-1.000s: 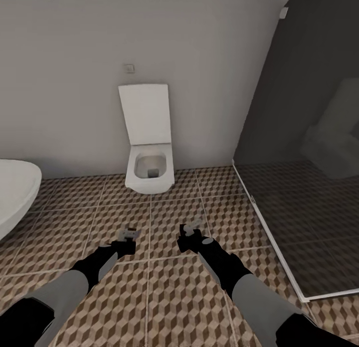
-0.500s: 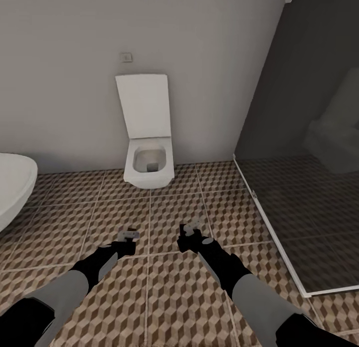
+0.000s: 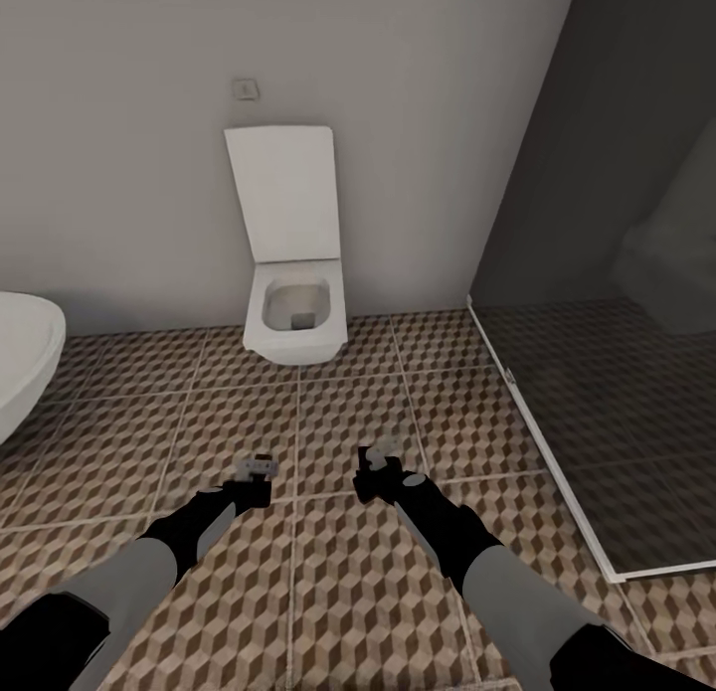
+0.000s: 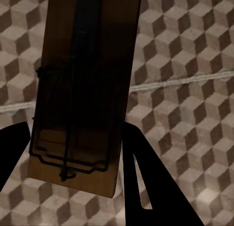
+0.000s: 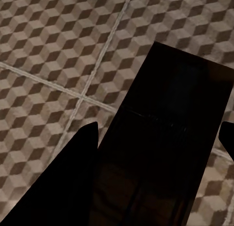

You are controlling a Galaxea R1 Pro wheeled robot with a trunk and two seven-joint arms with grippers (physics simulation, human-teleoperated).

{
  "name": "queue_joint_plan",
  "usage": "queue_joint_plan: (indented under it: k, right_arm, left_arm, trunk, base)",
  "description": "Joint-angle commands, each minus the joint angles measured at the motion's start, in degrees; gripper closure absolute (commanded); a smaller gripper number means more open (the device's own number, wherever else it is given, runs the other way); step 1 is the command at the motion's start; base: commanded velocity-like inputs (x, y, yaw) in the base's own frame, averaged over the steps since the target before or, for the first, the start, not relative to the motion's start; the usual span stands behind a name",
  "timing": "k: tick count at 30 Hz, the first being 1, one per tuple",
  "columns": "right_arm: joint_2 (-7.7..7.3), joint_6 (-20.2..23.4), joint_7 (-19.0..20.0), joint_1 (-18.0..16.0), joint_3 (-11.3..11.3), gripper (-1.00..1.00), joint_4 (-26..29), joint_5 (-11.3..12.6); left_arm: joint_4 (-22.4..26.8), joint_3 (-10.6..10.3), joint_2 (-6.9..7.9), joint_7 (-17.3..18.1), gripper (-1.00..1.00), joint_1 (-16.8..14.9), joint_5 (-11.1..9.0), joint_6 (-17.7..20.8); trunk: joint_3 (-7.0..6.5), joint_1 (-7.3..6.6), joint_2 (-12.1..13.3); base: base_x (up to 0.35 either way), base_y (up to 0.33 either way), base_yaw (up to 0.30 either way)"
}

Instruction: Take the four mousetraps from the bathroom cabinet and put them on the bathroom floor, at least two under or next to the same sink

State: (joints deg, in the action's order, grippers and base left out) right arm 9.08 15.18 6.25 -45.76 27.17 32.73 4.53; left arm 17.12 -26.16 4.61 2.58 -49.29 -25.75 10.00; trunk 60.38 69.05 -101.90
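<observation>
Head view: both black-and-grey arms reaching forward from the lower edge over the brown, beige and white cube-patterned tile floor [image 3: 199, 413]. Left claw [image 3: 257, 469] low and left of centre, right claw [image 3: 381, 454] just right of centre, well apart from each other.

Left wrist view: left claw [image 4: 73, 153] clamped on a flat rectangular wooden mousetrap [image 4: 85, 89] with dark wire parts and a thin reddish line near its lower end, one black finger [image 4: 151, 182] on each long side, the board held above the patterned tiles [image 4: 185, 65] and running up the middle-left of the frame.

Right wrist view: right claw [image 5: 158, 133] closed around a flat dark rectangular board [image 5: 170, 153], shadowed nearly black, details too dark to tell; black fingers [image 5: 73, 177] against its edges, pale grout lines crossing the floor [image 5: 58, 35] in the upper left.

Further back in the head view: white wall-hung toilet with raised lid [image 3: 288, 273] at upper centre against the pale wall, rounded white rim of a bathtub [image 3: 25, 358] at the left edge, dark glass shower partition [image 3: 617, 273] with a white base rail filling the right side.
</observation>
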Motion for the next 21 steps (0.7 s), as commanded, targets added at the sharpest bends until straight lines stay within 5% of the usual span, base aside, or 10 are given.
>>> queue_joint_plan:
  k: [1,21]
  right_arm:
    - [-0.03,0.29,-0.03,-0.04,0.16,1.0,0.07,0.48]
    - [-0.03,0.29,-0.03,-0.04,0.16,1.0,-0.02,0.48]
  left_arm:
    - [0.1,-0.16,0.04,0.05,1.0,-0.02,-0.27,0.29]
    - [0.1,-0.21,0.04,0.05,1.0,-0.01,-0.27,0.29]
  trunk:
    - [0.32,0.22,-0.43]
    - [5.75,4.61,-8.46]
  base:
    - [0.0,0.0,0.0]
    - [0.0,0.0,0.0]
